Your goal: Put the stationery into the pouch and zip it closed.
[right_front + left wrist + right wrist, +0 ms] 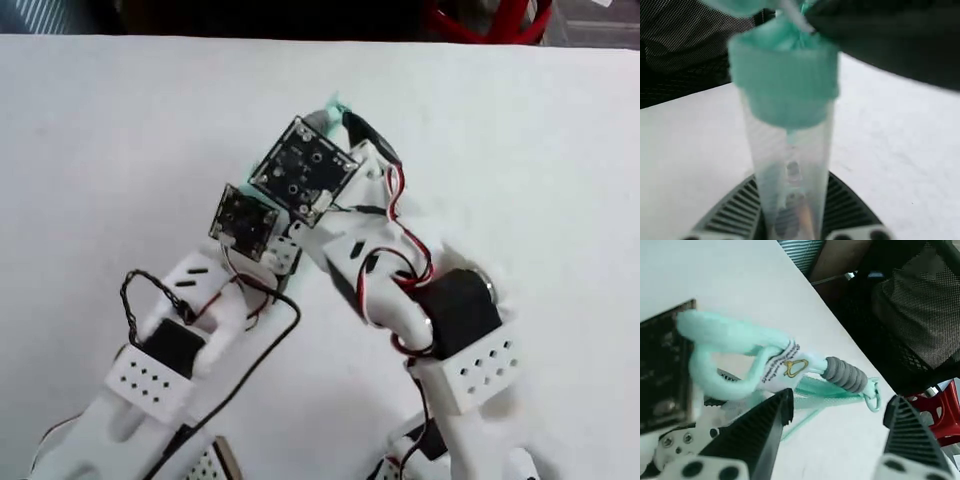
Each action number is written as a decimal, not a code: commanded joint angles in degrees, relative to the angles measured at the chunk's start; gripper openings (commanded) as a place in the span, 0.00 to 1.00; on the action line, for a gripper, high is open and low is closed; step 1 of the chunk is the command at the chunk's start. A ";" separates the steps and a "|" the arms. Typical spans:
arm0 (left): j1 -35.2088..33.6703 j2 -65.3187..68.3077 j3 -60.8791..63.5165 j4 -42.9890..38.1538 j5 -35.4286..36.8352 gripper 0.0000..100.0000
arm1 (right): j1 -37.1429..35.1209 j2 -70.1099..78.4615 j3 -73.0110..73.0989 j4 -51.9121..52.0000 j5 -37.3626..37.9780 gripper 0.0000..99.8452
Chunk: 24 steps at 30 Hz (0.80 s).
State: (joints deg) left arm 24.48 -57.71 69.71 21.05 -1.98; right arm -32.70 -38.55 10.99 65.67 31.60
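Tabletop (120,120) white, mesh chair (920,315) beyond — left claw (790,217) tight on mint pouch (785,85), right claw (842,405) wide.

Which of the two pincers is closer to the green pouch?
Left. The left pincer is clamped on the pouch; the right pincer hangs open at its green end.

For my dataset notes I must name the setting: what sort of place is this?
Probably an office or lab workroom: a white table, a black mesh office chair beside it, two robot arms.
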 commanded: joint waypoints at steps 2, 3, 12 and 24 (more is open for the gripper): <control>2.24 0.57 0.00 0.70 -0.44 0.02 | 1.54 -1.19 -1.23 -1.63 4.22 0.29; 2.33 0.48 0.00 0.70 -0.44 0.02 | 1.71 -1.36 -1.23 -1.80 5.01 0.29; 2.68 0.66 0.00 0.88 -0.44 0.02 | 1.80 5.41 -1.32 -4.62 6.15 0.29; 3.74 0.22 0.00 2.02 -0.53 0.02 | 11.56 8.22 -10.99 -6.73 -0.97 0.20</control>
State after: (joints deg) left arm 25.80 -57.80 69.71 22.02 -2.33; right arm -26.64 -28.26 5.01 59.69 37.32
